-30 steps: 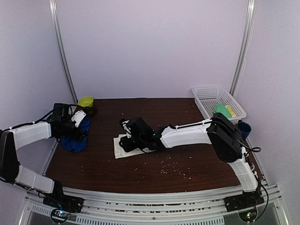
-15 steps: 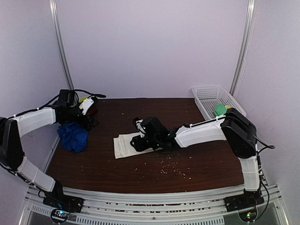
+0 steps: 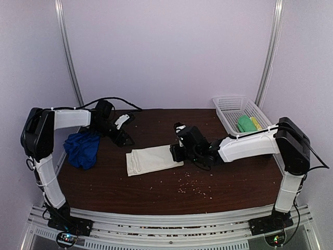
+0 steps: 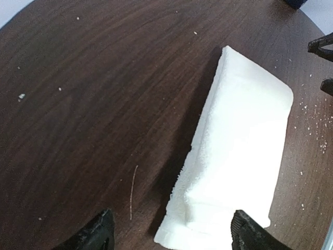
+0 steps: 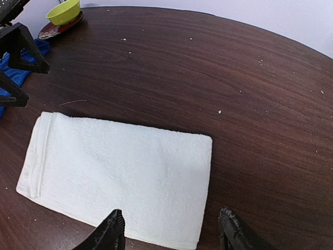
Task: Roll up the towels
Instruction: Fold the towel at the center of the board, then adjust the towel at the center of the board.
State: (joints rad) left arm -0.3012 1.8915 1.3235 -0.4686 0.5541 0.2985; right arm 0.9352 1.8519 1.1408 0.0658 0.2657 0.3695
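Blue terry first: royal blue towel (image 3: 81, 148) bunched in a loose heap at the left edge of the dark wood table (image 3: 156, 192), neither flat nor rolled. Behind it, caught only by the right wrist cam, yellow-green bowl (image 5: 63, 11) on a dark saucer (image 5: 49, 30).

Just right of the heap, left gripper (image 3: 125, 138), jaws spread wide with nothing clamped between them, hanging by the left end of the other towel. Touching the cloth or not? Not touching.

Mid-table, cream-white towel (image 3: 152, 160), folded into a long flat rectangle, lying slightly diagonal, no roll started at either end.

At its right short edge, right gripper (image 3: 177, 152), fingers also apart and empty, tips right over the towel's edge. No contact, there's a gap.

Pale crumbs (image 3: 190, 185) scattered over the wood near the towel.

Far right back corner: white mesh basket (image 3: 229, 104) with something green (image 3: 245, 123) and something yellow (image 3: 255, 123) inside.
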